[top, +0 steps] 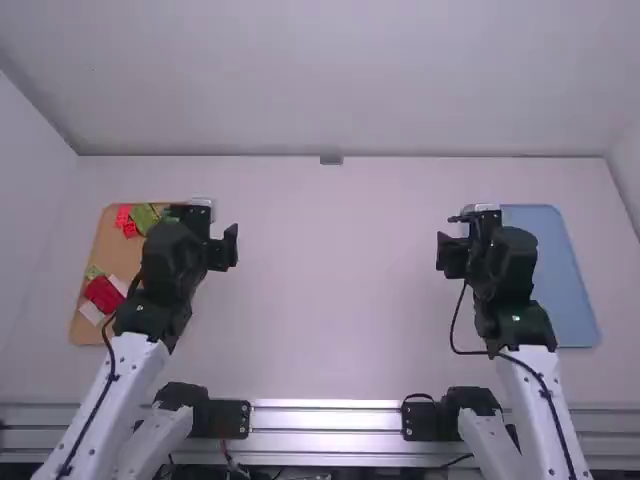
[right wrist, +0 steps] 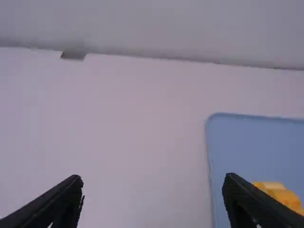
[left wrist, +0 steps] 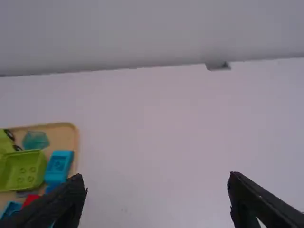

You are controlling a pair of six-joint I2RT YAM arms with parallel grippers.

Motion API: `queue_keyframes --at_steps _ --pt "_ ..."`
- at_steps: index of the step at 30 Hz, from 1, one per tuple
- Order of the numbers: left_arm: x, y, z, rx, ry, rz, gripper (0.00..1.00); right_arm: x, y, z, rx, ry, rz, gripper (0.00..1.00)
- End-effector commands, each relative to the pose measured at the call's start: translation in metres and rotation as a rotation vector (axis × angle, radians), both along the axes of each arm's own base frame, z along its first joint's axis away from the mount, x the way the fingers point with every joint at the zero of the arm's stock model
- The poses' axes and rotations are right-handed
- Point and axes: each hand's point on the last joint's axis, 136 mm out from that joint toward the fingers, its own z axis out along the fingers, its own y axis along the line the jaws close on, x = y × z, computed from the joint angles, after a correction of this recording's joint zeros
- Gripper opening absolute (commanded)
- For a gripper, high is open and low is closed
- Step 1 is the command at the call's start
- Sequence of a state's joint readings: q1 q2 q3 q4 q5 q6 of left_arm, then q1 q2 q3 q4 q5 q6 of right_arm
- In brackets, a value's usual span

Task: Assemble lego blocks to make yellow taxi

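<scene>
Lego blocks [top: 127,215] lie at both sides of the surface [top: 330,300]

Yellow-orange blocks [right wrist: 285,197] are what I pick out for the taxi, and they sit on the blue tray [top: 570,290] on the right. One jaw of the right gripper [top: 453,256] partly covers them in its wrist view, so I can't tell how many there are or whether they are joined.

Over on the left I have the tan tray [top: 116,256], with the left arm [top: 110,395] hiding part of it. Its far end carries a studded lime-green block [left wrist: 23,171], a bright blue block [left wrist: 59,164] just beside it, a translucent teal piece [left wrist: 35,140] and a lime piece with black wheels [left wrist: 6,143]. A red block [left wrist: 30,199] shows there too, partly behind one of my jaws. Toward the tray's near end I see a larger red piece [top: 104,295] between two whitish pieces [top: 92,312], with a small green piece [top: 94,271] close by.

Both pairs of jaws stand wide apart: the left gripper [top: 222,250] hangs near the tan tray, and the right one near the blue tray. The right arm [top: 535,405] overlaps that tray's inner edge from my high view.
</scene>
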State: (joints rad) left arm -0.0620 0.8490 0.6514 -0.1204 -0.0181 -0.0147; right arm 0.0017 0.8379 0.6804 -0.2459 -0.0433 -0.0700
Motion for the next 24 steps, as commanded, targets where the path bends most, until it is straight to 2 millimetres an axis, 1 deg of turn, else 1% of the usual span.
queue_keyframes --at_steps 1,5,8,9,10,11,14,15,16,19,24 --pt "-0.007 0.014 0.003 0.005 -0.049 0.032 0.72 -0.006 -0.008 0.000 0.042 -0.040 -0.073 0.72" --pt "-0.016 0.017 0.007 0.003 -0.132 0.040 0.64 -0.013 -0.008 0.002 0.045 -0.123 -0.071 0.64" --pt "-0.030 0.017 -0.011 0.003 -0.135 0.040 0.55 -0.020 -0.008 0.004 0.048 -0.211 -0.069 0.55" --pt "-0.031 0.017 -0.013 0.003 -0.135 0.040 0.54 -0.020 -0.008 0.004 0.048 -0.218 -0.069 0.54" --pt "-0.034 0.017 -0.018 0.003 -0.135 0.040 0.52 -0.022 -0.008 0.005 0.049 -0.243 -0.068 0.52" --pt "-0.039 0.017 -0.025 0.003 -0.135 0.040 0.49 -0.026 -0.008 -0.001 0.049 -0.249 -0.068 0.48" --pt "-0.046 0.017 -0.038 0.003 -0.135 0.040 0.43 -0.034 -0.008 -0.014 0.049 -0.249 -0.068 0.43" --pt "-0.050 0.017 -0.046 0.003 -0.135 0.040 0.40 -0.037 -0.008 -0.022 0.049 -0.249 -0.068 0.40" --pt "-0.052 0.017 -0.049 0.003 -0.135 0.040 0.39 -0.039 -0.008 -0.025 0.049 -0.249 -0.068 0.38" --pt "-0.060 0.017 -0.067 0.003 -0.135 0.040 0.31 -0.047 -0.008 -0.043 0.049 -0.249 -0.068 0.31" --pt "-0.067 0.017 -0.089 0.003 -0.135 0.040 0.22 -0.054 -0.008 -0.064 0.049 -0.249 -0.068 0.22"
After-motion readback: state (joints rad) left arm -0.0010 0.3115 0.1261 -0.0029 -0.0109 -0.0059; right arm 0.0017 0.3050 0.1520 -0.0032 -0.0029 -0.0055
